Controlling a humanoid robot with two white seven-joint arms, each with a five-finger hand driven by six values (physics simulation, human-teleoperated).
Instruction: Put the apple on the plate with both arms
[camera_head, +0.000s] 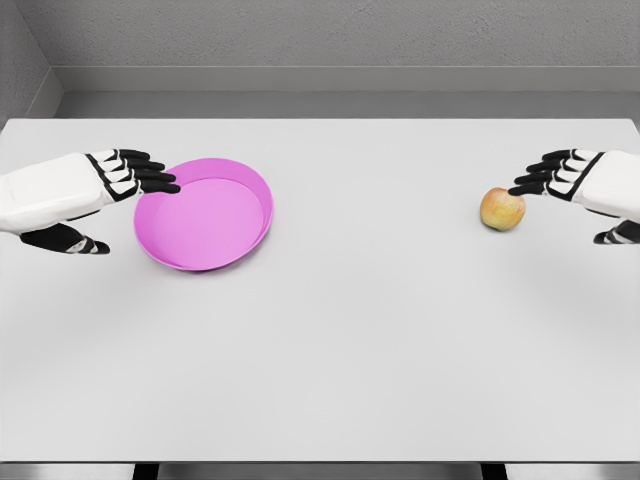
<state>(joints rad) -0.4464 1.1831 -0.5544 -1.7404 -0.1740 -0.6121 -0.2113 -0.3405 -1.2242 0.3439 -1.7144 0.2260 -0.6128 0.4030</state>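
A pink plate (250, 195) lies flat on the left half of the white table. My left hand (120, 205) hovers at the plate's left rim, fingers spread over its edge and thumb below, holding nothing. A small yellow-red apple (502, 208) rests on the table at the right. My right hand (565, 195) is just right of the apple, its black fingertips (522, 187) close to the apple's upper right side, open and not grasping it.
The white table (340, 340) spans the whole view, with its front edge along the bottom. A grey wall stands behind the far edge.
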